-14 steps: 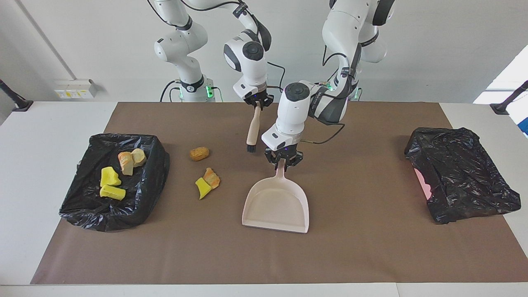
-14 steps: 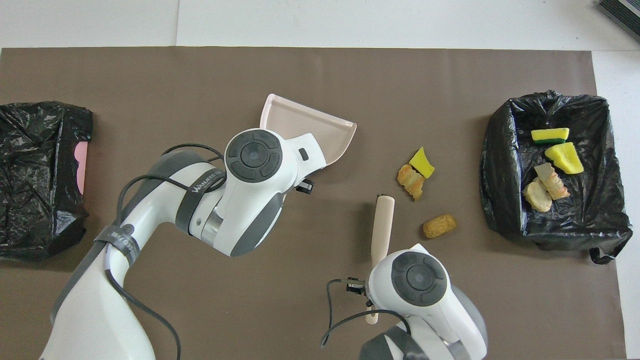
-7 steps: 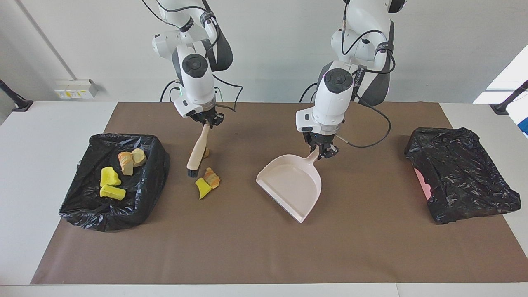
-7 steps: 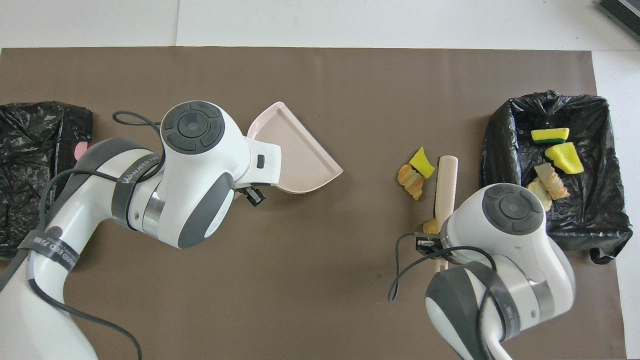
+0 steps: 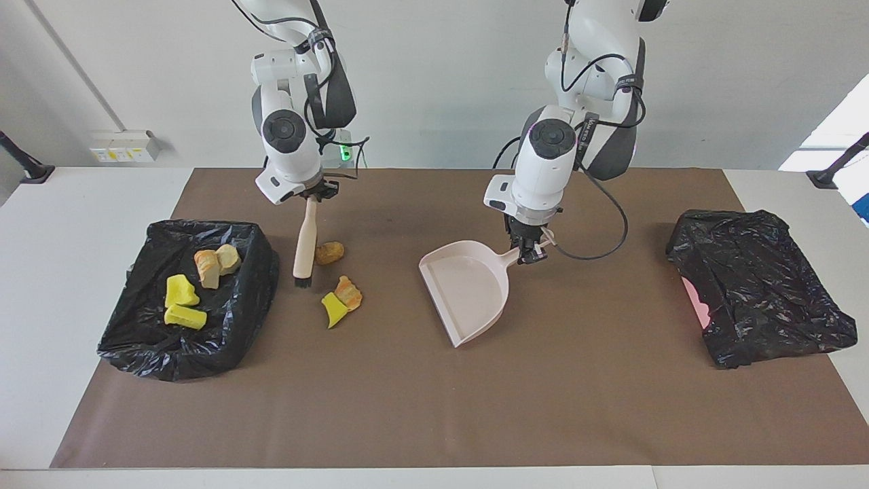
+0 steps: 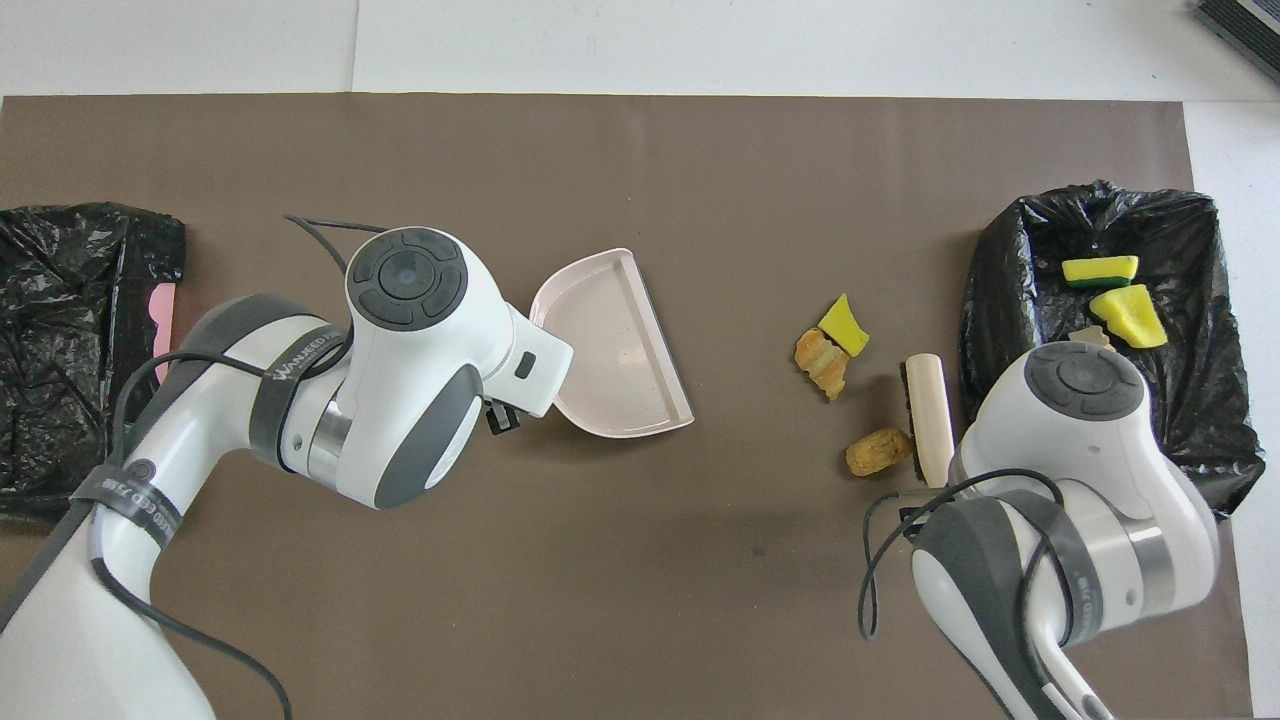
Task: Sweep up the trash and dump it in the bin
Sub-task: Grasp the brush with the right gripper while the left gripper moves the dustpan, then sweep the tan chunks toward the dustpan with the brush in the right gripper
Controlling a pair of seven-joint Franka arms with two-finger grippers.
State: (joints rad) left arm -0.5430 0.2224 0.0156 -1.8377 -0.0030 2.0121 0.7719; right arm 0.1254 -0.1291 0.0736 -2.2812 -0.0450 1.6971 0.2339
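My right gripper [image 5: 307,197] is shut on the wooden brush [image 5: 305,239]. The brush hangs bristles down between the black-lined bin [image 5: 261,261] and the loose trash. In the overhead view the brush [image 6: 929,405] stands beside the brown lump [image 6: 878,451]. Three trash pieces lie on the mat: the brown lump [image 5: 329,252], an orange piece [image 5: 350,293] and a yellow chunk [image 5: 333,310]. My left gripper [image 5: 528,248] is shut on the handle of the pink dustpan [image 5: 468,291]. The pan's open edge faces the trash, and it also shows in the overhead view [image 6: 612,352].
The bin [image 6: 988,300] at the right arm's end holds several yellow and bread-like pieces [image 5: 182,293]. A second black bag-covered bin [image 5: 760,292] with a pink patch sits at the left arm's end. A brown mat [image 5: 434,407] covers the table.
My right gripper carried the brush toward the right arm's end, past the brown lump, to beside the bin. My left gripper drew back and turned the dustpan's open edge toward the trash.
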